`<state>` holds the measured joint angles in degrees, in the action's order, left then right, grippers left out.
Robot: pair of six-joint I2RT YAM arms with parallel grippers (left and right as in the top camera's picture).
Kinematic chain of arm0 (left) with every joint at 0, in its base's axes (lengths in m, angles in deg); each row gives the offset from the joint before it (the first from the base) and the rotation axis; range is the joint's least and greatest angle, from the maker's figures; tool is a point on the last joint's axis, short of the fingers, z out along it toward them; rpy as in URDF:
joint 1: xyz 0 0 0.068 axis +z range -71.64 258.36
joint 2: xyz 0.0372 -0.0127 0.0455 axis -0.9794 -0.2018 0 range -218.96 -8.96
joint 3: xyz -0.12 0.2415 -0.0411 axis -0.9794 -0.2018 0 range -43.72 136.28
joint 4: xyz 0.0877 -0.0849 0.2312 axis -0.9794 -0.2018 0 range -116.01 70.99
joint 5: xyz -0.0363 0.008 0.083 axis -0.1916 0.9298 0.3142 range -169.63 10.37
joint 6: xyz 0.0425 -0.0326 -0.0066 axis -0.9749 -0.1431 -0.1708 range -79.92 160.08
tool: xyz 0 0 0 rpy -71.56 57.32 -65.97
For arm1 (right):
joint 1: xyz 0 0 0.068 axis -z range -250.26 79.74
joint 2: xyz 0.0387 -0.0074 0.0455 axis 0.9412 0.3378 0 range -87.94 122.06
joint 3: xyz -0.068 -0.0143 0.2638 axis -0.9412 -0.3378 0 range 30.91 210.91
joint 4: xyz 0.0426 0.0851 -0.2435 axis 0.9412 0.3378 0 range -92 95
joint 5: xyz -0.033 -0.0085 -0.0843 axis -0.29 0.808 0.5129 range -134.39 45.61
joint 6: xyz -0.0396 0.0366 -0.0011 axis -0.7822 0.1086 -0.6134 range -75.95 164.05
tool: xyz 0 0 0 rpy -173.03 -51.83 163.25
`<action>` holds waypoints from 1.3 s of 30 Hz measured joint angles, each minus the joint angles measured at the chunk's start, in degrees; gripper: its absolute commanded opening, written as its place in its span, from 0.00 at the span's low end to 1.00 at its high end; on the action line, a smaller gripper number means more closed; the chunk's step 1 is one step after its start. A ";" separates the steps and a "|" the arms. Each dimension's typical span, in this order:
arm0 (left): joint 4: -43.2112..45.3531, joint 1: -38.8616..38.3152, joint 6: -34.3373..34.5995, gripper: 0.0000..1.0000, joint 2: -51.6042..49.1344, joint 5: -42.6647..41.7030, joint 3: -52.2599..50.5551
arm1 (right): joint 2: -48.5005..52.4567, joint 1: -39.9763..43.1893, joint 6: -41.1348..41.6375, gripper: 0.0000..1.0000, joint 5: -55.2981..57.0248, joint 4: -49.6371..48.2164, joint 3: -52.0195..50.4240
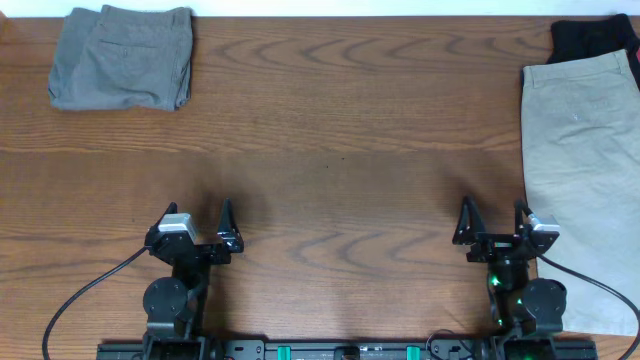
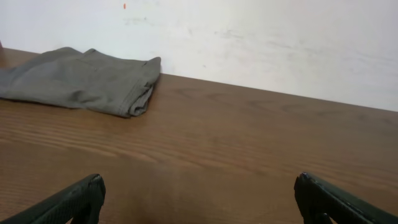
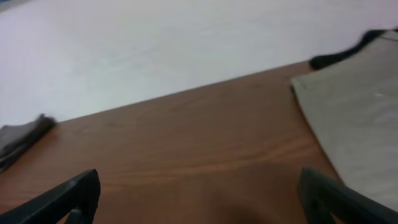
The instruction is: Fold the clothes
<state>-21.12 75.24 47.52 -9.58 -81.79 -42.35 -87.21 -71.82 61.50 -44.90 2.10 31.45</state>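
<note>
The grey shorts [image 1: 122, 56] lie folded at the table's far left corner; they also show in the left wrist view [image 2: 81, 81] and at the left edge of the right wrist view [image 3: 18, 140]. The beige-khaki shorts [image 1: 585, 180] lie spread flat along the right edge, also in the right wrist view [image 3: 357, 118]. My left gripper [image 1: 196, 226] [image 2: 198, 194] is open and empty near the front left. My right gripper [image 1: 492, 220] [image 3: 199, 190] is open and empty near the front right, just left of the beige shorts.
A black garment [image 1: 592, 38] lies at the far right corner, partly under the beige shorts, and shows in the right wrist view [image 3: 348, 51]. Bare wooden table [image 1: 340, 150] stretches between the two pairs. A white wall stands behind the table's far edge.
</note>
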 measured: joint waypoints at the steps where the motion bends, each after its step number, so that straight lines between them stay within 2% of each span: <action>1: 0.00 0.00 0.00 0.98 0.00 0.00 0.00 | 0.00 0.76 -0.02 0.99 -0.02 0.00 -0.02; 13: 0.00 0.00 0.00 0.98 0.00 0.02 0.00 | -0.02 3.96 -0.11 0.99 -0.15 0.00 -0.02; 39: 0.00 0.00 0.00 0.98 0.00 0.00 0.00 | -0.02 4.00 -0.11 0.99 -0.15 -0.02 -0.02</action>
<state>-21.12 75.24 47.52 -9.58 -81.79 -42.35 -87.23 -67.82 61.40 -45.06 2.08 31.43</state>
